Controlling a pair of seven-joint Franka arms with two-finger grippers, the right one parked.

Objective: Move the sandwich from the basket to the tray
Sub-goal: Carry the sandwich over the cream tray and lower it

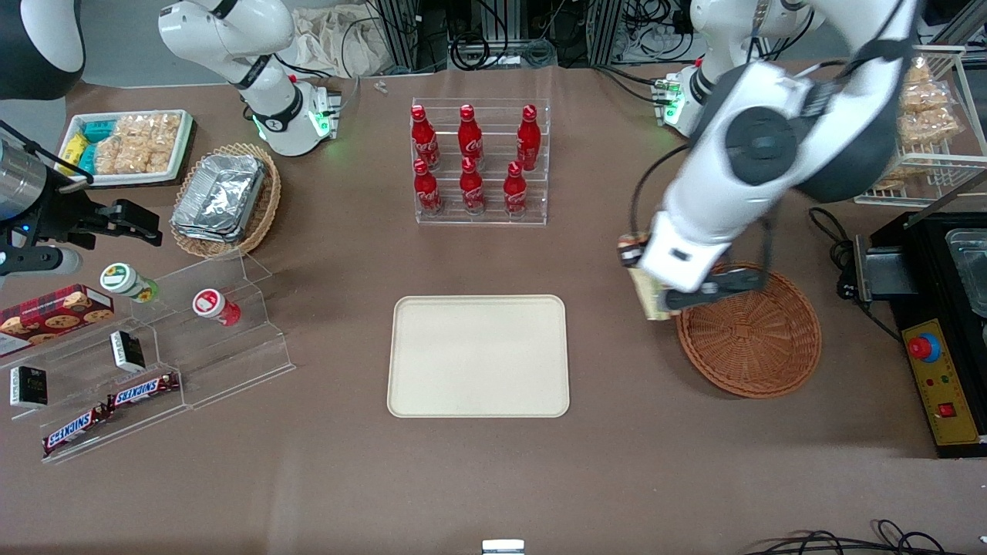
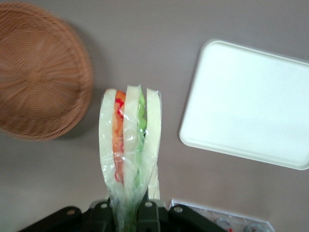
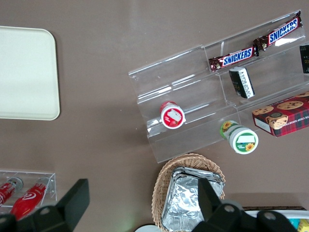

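Observation:
The sandwich (image 2: 130, 140), a wrapped wedge of white bread with orange-red and green filling, hangs in the air with my left gripper (image 2: 126, 212) shut on its narrow end. In the front view the gripper (image 1: 665, 302) holds the sandwich (image 1: 646, 299) above the table, just off the rim of the round reddish-brown basket (image 1: 759, 347) on the side toward the tray. The basket (image 2: 38, 72) holds nothing. The cream tray (image 1: 478, 356) lies bare at mid-table, toward the parked arm from the gripper, and shows in both wrist views (image 2: 251, 106) (image 3: 26, 72).
A clear rack of red bottles (image 1: 480, 162) stands farther from the front camera than the tray. A black control box (image 1: 941, 370) and a wire rack of snacks (image 1: 933, 116) sit at the working arm's end. Acrylic steps (image 1: 154, 362), an oval foil-container basket (image 1: 227, 199) and a white snack tray (image 1: 131, 146) sit at the parked arm's end.

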